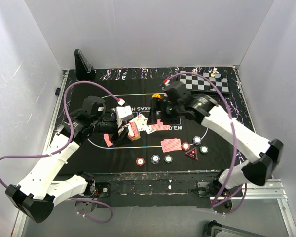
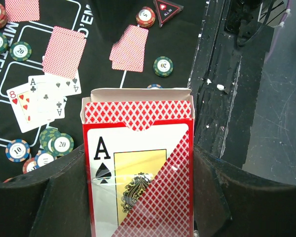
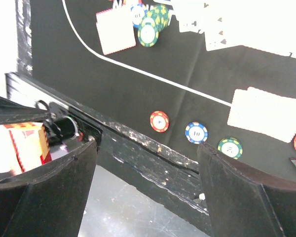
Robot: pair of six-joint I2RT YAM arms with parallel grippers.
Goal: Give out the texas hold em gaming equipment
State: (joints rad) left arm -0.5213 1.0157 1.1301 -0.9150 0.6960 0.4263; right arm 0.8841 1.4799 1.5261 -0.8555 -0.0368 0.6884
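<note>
My left gripper (image 2: 140, 197) is shut on an open red playing-card box (image 2: 138, 168), with red-backed cards (image 2: 138, 111) showing at its mouth. From above, that gripper (image 1: 129, 129) hovers over the mat's left centre. My right gripper (image 1: 162, 116) hangs open and empty just right of it; in its own view the right gripper (image 3: 148, 187) frames the mat's near edge. Face-up cards (image 2: 39, 96) and dealt red-backed cards (image 2: 64, 52) lie on the mat. A red chip (image 3: 159, 121), a blue chip (image 3: 196, 132) and a green chip (image 3: 230, 147) sit in a row. A red triangular marker (image 1: 191, 153) lies beside them.
A chessboard (image 1: 207, 81) with pieces sits at the back right and a black stand (image 1: 84, 64) at the back left. A pile of chips (image 1: 108, 140) lies under the left arm. A yellow button (image 1: 157, 95) rests behind the right gripper. White walls enclose the black mat (image 1: 113, 163).
</note>
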